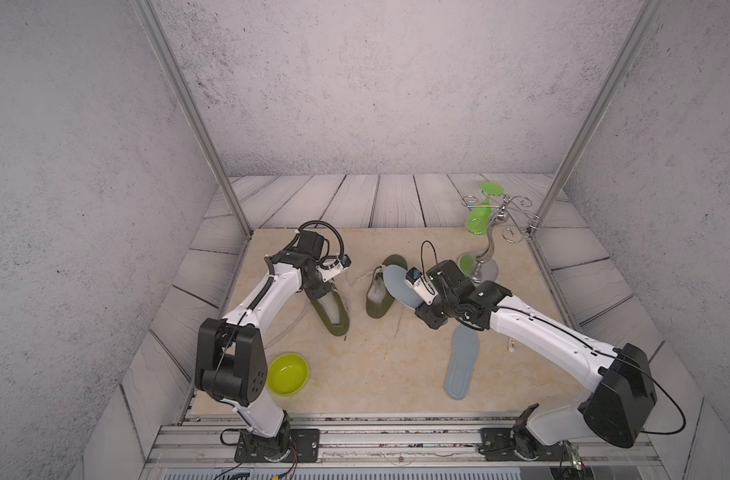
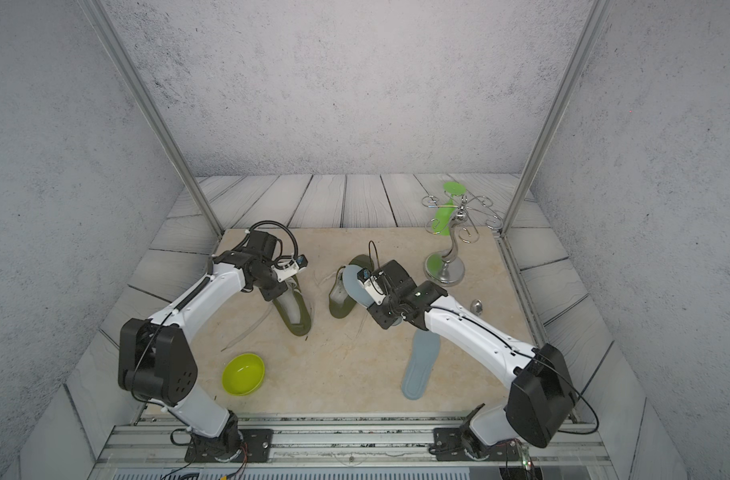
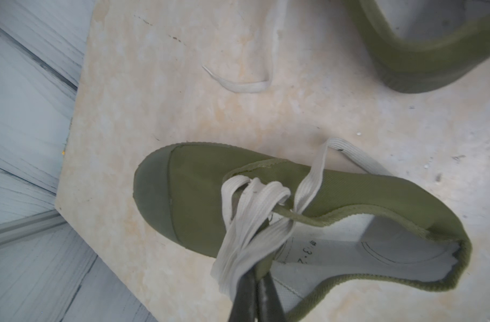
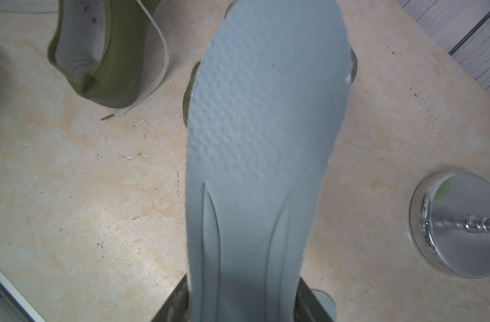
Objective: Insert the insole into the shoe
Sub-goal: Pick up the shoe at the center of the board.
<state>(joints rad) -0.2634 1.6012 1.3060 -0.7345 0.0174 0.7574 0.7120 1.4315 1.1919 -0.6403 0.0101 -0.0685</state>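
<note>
Two olive canvas shoes lie on the beige slab. My left gripper (image 3: 259,274) is shut on the olive tongue edge, beside the white laces, of the left shoe (image 3: 199,189), whose white-lined opening gapes; in a top view this shoe (image 1: 332,311) sits under the left gripper (image 1: 319,291). My right gripper (image 4: 242,292) holds the heel end of a blue-grey insole (image 4: 266,125). The insole (image 1: 398,280) hangs tilted over the middle shoe (image 1: 378,297), toe end pointing away. In the top views much of that shoe (image 4: 186,97) shows beneath it.
A second blue-grey insole (image 1: 462,361) lies flat near the right arm. A lime bowl (image 1: 287,374) sits at the front left. A chrome stand (image 1: 481,268) holding a green glass (image 1: 479,214) stands at the back right. Loose laces (image 1: 361,278) trail between the shoes.
</note>
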